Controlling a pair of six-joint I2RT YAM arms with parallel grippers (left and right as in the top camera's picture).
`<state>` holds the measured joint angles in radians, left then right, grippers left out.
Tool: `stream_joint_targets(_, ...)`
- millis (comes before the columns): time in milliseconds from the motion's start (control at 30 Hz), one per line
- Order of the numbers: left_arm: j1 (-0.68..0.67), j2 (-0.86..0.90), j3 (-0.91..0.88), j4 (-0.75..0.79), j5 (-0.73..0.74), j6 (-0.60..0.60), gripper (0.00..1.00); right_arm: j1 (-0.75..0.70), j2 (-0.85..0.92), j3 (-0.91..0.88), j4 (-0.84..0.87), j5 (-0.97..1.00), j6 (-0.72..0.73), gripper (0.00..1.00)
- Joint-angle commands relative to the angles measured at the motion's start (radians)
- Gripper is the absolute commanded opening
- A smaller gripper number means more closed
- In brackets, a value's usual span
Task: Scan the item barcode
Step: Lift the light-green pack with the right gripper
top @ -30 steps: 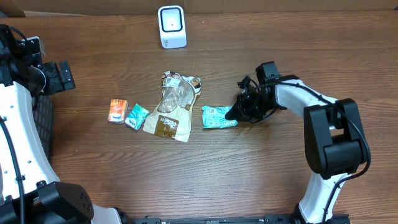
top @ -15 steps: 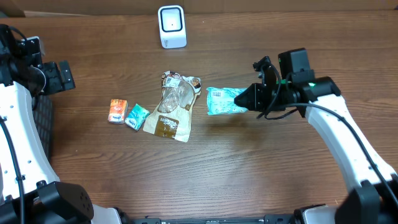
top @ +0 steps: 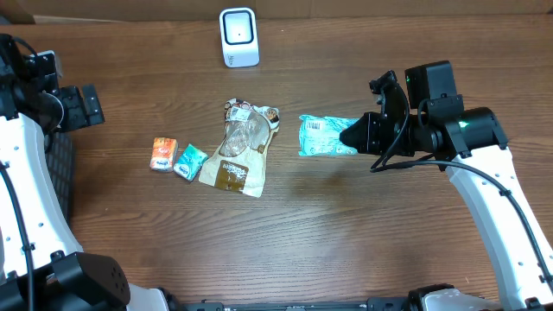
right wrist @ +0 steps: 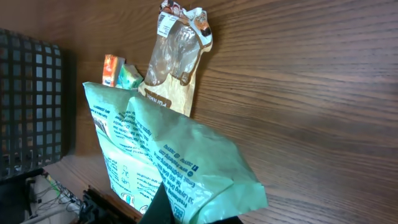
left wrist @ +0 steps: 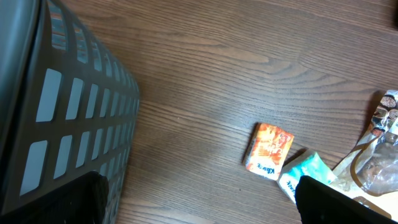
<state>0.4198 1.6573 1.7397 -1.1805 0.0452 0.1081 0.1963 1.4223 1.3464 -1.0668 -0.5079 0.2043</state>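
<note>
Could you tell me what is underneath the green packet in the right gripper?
Only bare wooden table shows beneath the green packet, held aloft by the right gripper. The patch directly below it is covered in the overhead view.

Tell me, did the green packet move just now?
Yes. The green packet, pinched in the right gripper, has risen off the table and gone rightward in the overhead view, farther from the brown bag, which stayed put.

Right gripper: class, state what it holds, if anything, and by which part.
The right gripper is shut on the green packet, pinching one short end.
</note>
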Motion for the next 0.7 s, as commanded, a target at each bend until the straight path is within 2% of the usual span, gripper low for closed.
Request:
stream_joint_targets(0, 0.005, 0.003, -0.004, 0.003, -0.001, 0.012, 1.00, 0.001, -0.025, 0.030, 0.006, -0.002, 0.001, 0.04)
stream_joint_targets(667, 0.005, 0.003, -0.004, 0.003, -0.001, 0.012, 0.99, 0.001, -0.018, 0.035, 0.005, -0.016, 0.006, 0.04)
